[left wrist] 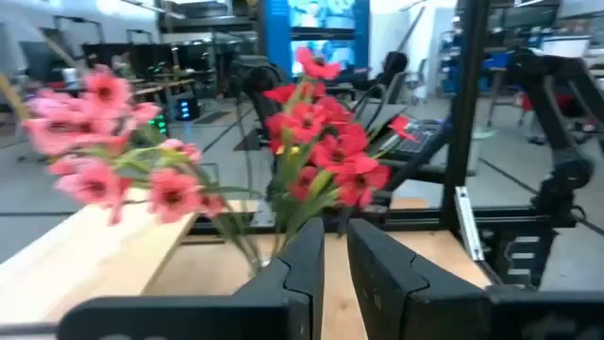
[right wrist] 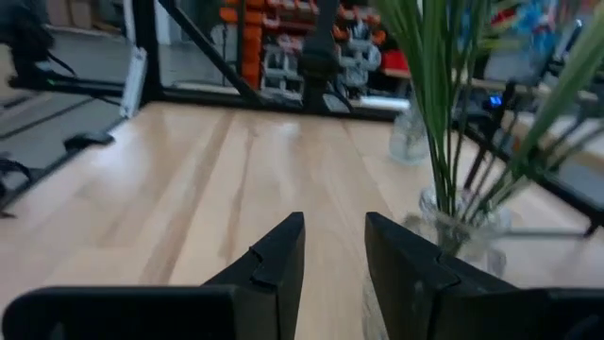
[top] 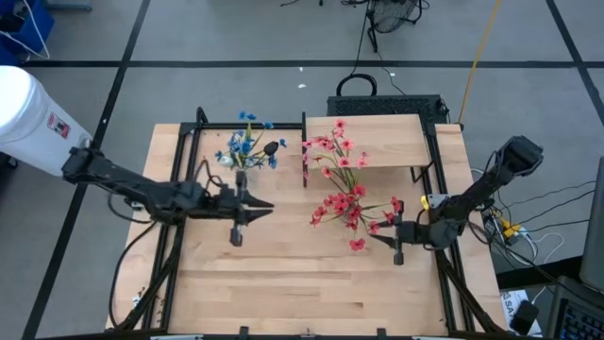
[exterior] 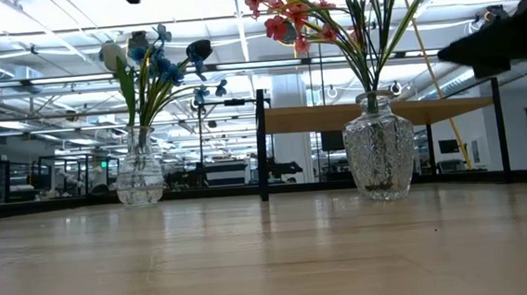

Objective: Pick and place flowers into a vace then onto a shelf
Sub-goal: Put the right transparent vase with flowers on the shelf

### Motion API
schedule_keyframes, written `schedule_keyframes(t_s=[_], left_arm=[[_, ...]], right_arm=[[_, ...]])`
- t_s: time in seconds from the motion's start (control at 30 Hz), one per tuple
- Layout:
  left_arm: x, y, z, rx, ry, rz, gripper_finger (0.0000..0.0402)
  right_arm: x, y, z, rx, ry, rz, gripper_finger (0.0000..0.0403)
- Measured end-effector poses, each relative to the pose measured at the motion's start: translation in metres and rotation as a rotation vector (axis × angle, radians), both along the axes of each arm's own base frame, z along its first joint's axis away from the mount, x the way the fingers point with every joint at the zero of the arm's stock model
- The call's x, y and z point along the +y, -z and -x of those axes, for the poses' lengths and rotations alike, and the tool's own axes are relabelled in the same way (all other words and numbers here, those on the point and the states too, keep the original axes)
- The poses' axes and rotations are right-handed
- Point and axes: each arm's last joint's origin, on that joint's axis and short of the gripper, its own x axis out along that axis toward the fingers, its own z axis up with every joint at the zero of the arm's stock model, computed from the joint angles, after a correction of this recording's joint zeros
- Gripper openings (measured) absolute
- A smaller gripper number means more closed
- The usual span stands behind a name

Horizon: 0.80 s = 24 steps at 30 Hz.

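We hold the right gripper point(top: 397, 242) (fingers narrowly parted, empty) beside the red flowers' vase point(exterior: 379, 153); the left gripper point(top: 238, 219) is high above the table.

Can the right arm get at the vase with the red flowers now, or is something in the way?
Probably yes. The right tool hangs just beside the vase holding the red flowers, holding nothing, with bare tabletop between them; only the spreading stems could brush it.

The red-pink flowers point(exterior: 291, 15) were cut off by the low view's top edge; their blossoms point(left wrist: 104, 142) blurred in the left wrist view; the right wrist view lost the stalks' point(right wrist: 439, 85) tops; the shelf point(exterior: 373, 114) stood partly hidden behind the near vase point(exterior: 379, 158).
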Motion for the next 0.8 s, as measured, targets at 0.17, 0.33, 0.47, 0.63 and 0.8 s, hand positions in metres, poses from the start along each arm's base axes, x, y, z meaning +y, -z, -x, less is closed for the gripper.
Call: schedule_keyframes(t_s=[0.17,0.33,0.47,0.63,0.8], left_arm=[[-0.002,-0.01,0.018,-0.013,-0.008,-0.015,0.0058],[-0.002,-0.015,0.026,-0.028,0.01,-0.051,0.0058],[-0.005,-0.009,0.02,0.002,0.012,-0.07,0.0058],[-0.007,-0.004,0.013,0.008,0.01,-0.081,0.0058],[-0.007,-0.007,0.012,-0.021,0.006,-0.102,0.0058]], right_arm=[[0.001,-0.015,0.007,-0.079,-0.035,-0.025,0.0105],[-0.003,-0.031,0.016,-0.164,-0.038,-0.106,0.0105],[-0.003,-0.028,0.019,-0.129,-0.077,-0.135,0.0105],[-0.005,0.0,0.02,0.079,-0.036,-0.181,0.0105],[-0.008,0.013,0.017,0.148,0.052,-0.292,0.0114]])
